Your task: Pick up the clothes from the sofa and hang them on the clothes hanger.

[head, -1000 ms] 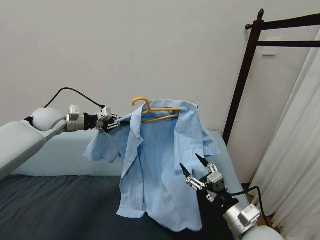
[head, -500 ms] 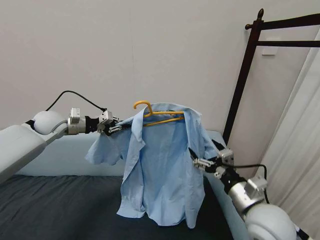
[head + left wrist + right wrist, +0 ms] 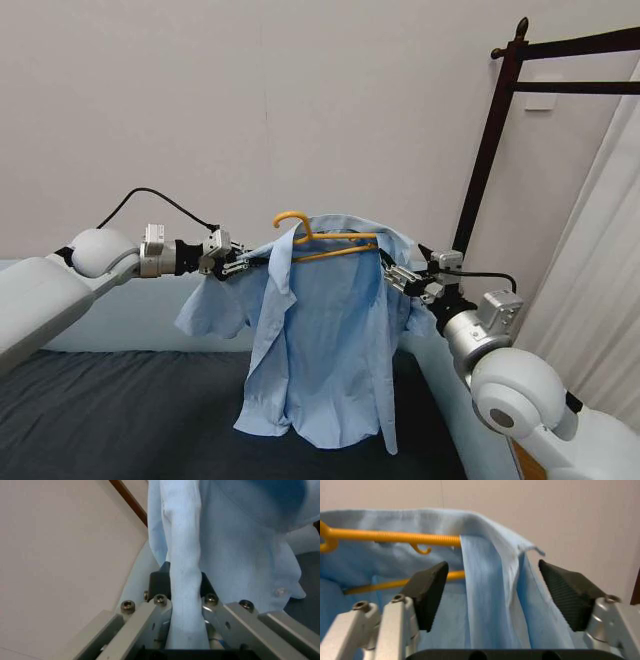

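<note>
The robot's left gripper (image 3: 238,262) is clamped on a fold of a pale blue shirt (image 3: 320,350), at the shoulder farthest from the dark wooden rack (image 3: 485,160). The right gripper (image 3: 400,277) sits at the shoulder nearer the rack, its jaws spread wide on either side of the cloth and touching nothing. The shirt hangs on a yellow hanger (image 3: 340,236) held in the air between the two arms, beside the rack's upright post and on the side away from the white curtain (image 3: 600,300). Its tails dangle over the sofa (image 3: 100,420), which runs from the foot of the rack along the wall.

The step in hand looks to be the second grasp. From the right wrist, the shoulder seam runs up between the open jaws while the yellow bar lies just beyond them, so closing now would likely catch cloth alone. Done well, the right gripper would go a little deeper and take bar and fabric together, so the shirt cannot slide off. The left gripper needs to hold firm and level meanwhile. If either end dips, the collar may slip along the bar. The hook (image 3: 289,218) points away from the rack and sits well below its top rail (image 3: 590,42), so the pair would have to lift and turn as one.
</note>
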{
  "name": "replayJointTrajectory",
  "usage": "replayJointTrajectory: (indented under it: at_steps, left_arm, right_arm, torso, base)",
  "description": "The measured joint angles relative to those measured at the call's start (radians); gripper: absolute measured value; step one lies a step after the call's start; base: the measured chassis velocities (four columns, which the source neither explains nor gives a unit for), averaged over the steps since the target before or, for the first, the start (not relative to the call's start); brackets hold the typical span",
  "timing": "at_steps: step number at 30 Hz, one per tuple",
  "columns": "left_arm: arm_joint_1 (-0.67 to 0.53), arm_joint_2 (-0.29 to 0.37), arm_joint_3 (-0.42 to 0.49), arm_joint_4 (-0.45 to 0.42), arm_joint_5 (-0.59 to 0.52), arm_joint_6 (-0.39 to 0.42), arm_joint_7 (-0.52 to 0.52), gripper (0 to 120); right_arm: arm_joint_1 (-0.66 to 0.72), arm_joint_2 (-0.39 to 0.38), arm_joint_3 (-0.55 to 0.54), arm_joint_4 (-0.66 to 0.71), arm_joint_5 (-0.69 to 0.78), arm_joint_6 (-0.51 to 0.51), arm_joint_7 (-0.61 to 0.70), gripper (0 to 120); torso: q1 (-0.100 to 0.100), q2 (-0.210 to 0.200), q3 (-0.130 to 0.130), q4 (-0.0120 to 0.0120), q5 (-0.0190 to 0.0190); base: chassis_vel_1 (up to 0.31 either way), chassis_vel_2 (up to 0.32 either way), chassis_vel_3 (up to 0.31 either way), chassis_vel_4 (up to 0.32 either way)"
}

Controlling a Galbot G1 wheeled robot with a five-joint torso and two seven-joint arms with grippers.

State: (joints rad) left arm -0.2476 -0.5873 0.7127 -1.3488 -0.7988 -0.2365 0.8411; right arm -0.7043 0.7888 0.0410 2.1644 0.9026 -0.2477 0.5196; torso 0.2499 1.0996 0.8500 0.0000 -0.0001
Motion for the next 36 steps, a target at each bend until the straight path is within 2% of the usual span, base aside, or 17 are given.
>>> replayJointTrajectory:
  at_steps: [3,6,10,12,15,17,19,26,32,35,36]
  left_arm:
    - [0.005,-0.003,-0.016,0.013,0.002,0.000,0.015,1]
    - [0.003,-0.003,-0.016,0.015,0.002,-0.001,0.023,1]
    - [0.007,0.000,-0.014,0.016,0.002,-0.003,0.034,1]
    - [0.009,0.000,-0.014,0.017,0.002,-0.003,0.034,1]
    - [0.021,-0.001,-0.016,0.023,0.001,-0.003,0.034,1]
    - [0.022,-0.002,-0.016,0.023,0.001,-0.003,0.034,1]
    - [0.023,-0.002,-0.016,0.025,0.001,0.001,0.032,1]
    - [0.011,-0.010,0.008,0.022,0.003,0.007,0.027,1]
    - [-0.023,-0.016,0.066,0.000,0.005,0.032,-0.005,1]
    - [-0.041,-0.026,0.098,-0.002,-0.010,0.049,-0.025,1]
    - [-0.048,-0.034,0.112,-0.005,-0.018,0.062,-0.031,1]
  right_arm:
    - [-0.018,0.005,0.006,0.002,0.001,0.009,0.005,54]
    - [-0.019,0.005,0.006,0.003,0.004,0.011,0.005,48]
    - [-0.019,0.005,0.011,0.007,0.022,0.020,0.003,27]
    - [-0.019,0.004,0.011,0.007,0.023,0.020,0.002,27]
    - [-0.020,-0.001,0.007,0.008,0.022,0.026,0.000,11]
    - [-0.020,-0.002,0.006,0.008,0.020,0.028,0.000,11]
    - [-0.020,-0.011,-0.008,0.012,-0.009,0.035,0.008,0]
    - [-0.009,-0.026,-0.034,0.018,-0.040,0.038,0.018,0]
    - [0.048,-0.054,-0.044,0.039,-0.082,0.002,0.042,0]
    - [0.088,-0.085,-0.078,0.076,-0.113,-0.016,0.032,0]
    - [0.102,-0.099,-0.111,0.078,-0.172,-0.012,0.009,0]
  torso:
    - [0.000,0.000,0.000,-0.0001,0.0002]
    - [0.000,0.000,0.000,-0.0001,0.0000]
    - [0.000,0.000,0.000,0.0000,0.0001]
    - [0.000,0.000,0.000,0.0000,0.0001]
    - [0.000,0.000,0.000,-0.0001,0.0000]
    - [0.000,0.000,0.000,0.0000,0.0000]
    - [0.000,0.000,0.000,0.0000,0.0001]
    - [0.000,0.000,0.000,0.0000,0.0001]
    - [0.000,0.000,0.000,0.0001,0.0002]
    - [0.000,0.000,0.000,0.0000,0.0000]
    - [0.000,0.000,0.000,0.0000,-0.0002]
  base:
    - [0.000,0.000,0.000,0.000]
    - [0.000,0.000,0.000,0.000]
    - [0.000,0.000,0.000,0.000]
    - [0.000,0.000,0.000,0.000]
    - [0.000,0.000,0.000,0.000]
    - [0.000,0.000,0.000,0.000]
    - [0.000,0.000,0.000,0.000]
    - [0.000,0.000,0.000,0.000]
    - [0.000,0.000,0.000,0.000]
    - [0.000,0.000,0.000,0.000]
    - [0.000,0.000,0.000,0.000]
